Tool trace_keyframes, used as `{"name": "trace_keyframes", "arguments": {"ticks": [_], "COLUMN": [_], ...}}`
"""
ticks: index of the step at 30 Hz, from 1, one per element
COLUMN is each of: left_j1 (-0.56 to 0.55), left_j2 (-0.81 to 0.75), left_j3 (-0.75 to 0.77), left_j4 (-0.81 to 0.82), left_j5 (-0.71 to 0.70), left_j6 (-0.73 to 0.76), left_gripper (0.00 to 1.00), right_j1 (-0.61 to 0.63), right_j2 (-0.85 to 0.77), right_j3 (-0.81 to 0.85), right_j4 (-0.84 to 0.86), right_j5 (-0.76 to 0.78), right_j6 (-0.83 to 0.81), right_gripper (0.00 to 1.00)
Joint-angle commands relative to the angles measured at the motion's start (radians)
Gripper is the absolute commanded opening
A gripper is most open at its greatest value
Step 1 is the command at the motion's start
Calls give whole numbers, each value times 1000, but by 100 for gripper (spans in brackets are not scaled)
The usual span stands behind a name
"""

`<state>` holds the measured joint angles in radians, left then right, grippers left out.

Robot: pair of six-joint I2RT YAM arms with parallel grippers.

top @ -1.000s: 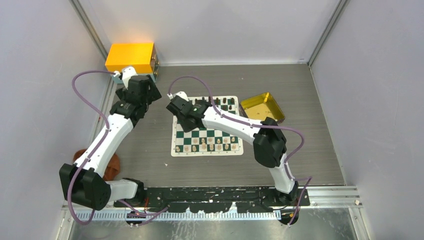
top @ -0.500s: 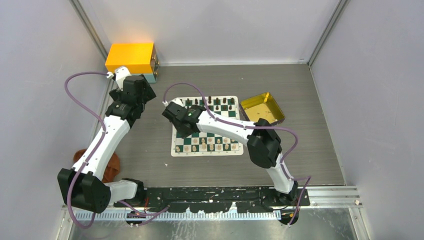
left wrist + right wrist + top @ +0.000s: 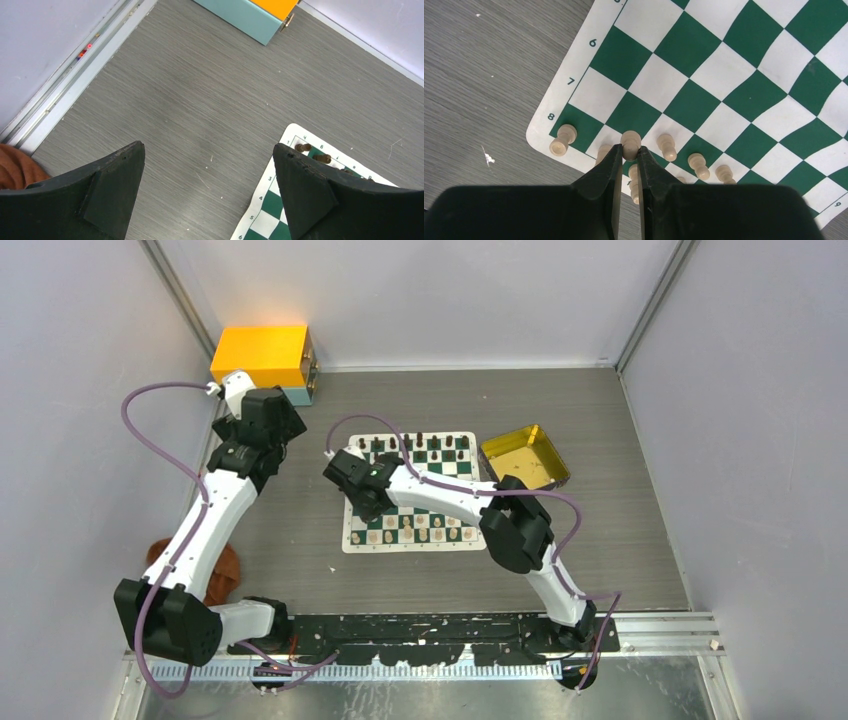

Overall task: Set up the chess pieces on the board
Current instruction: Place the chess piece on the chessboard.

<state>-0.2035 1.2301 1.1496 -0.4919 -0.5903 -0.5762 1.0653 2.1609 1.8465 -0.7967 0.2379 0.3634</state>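
From above, the board [image 3: 415, 546] lies mid-bench, with dark chess pieces [image 3: 461, 444] along its 12 o'clock edge and pale chess pieces [image 3: 420, 534] along 6 o'clock. The right arm [image 3: 440, 495] reaches toward its 8 o'clock corner.

In the left wrist view, the left jaws stand wide and empty over bare bench [image 3: 200, 100].

In the right wrist view, the right jaws are narrow, pinching a pale piece [image 3: 630, 140] among its fellows by the corner. Whether its base rests on a square is hidden. Placing seems the step in hand. The next move calls for settling the piece on its square, parting the jaws, then lifting straight up clear of its neighbours.
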Motion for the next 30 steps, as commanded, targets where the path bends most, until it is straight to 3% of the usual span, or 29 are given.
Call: {"name": "trace_keyframes", "arguments": {"ticks": [1,30], "left_j1": [8,10], "left_j2": [-15,-12], "left_j3": [48,38], "left_j4": [10,14], "left_j5": [-31,-23], "left_j6": [-2,-1], "left_gripper": [100,100], "right_j1": [4,-28], "right_j2": [-2,51], "right_j3": [25,-17], "right_j4": [35,71], "right_j5": [-13,-34], "right_j6": [-19,-23], "right_gripper": [1,0]}}
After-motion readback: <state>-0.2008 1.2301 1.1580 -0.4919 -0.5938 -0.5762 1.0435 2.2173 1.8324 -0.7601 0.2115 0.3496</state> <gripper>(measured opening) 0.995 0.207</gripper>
